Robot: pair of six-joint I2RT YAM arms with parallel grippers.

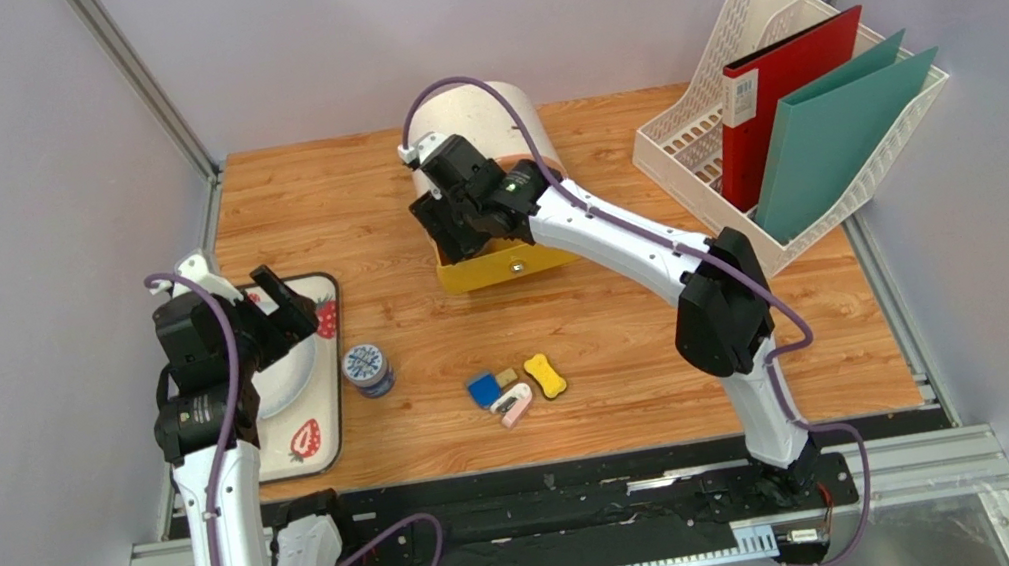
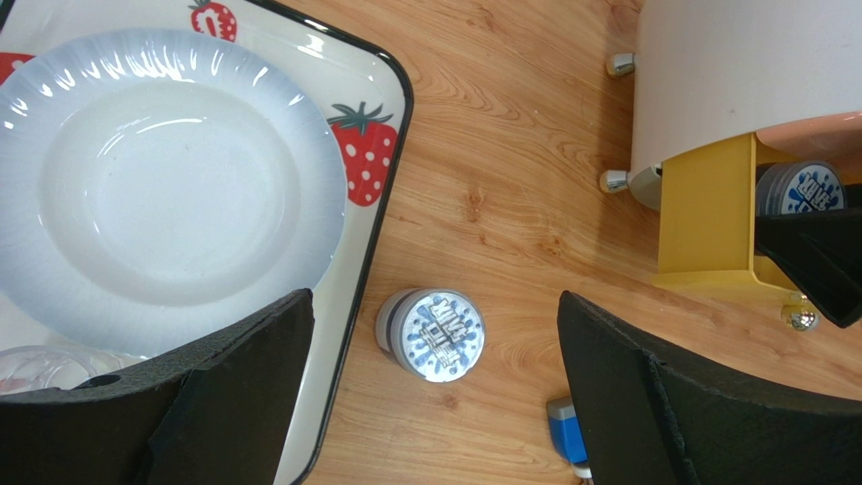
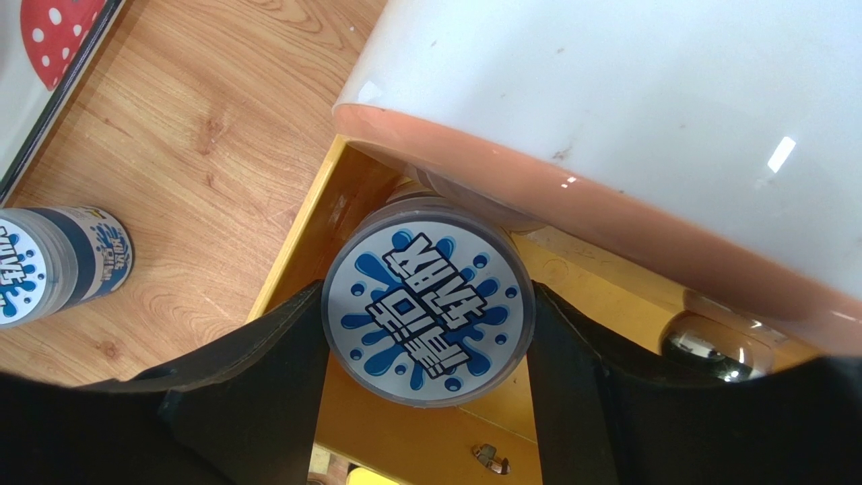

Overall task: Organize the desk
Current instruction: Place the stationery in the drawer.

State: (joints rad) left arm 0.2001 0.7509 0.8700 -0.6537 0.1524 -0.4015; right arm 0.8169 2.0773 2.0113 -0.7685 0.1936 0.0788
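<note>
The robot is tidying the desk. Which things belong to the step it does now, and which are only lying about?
In use now: right gripper, shut on a blue-splash can; yellow box with white lid; desk.
Lying about: second can; strawberry tray; white plate on it; small blue, pink, yellow pieces; file rack; red folder; green folder.

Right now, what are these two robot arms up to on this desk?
They are tidying a wooden desk. The right gripper holds a small round tin with a blue splash label at the open yellow drawer of a white box. The left gripper hangs open above a second matching tin standing on the desk, beside a strawberry tray holding a white plate.
</note>
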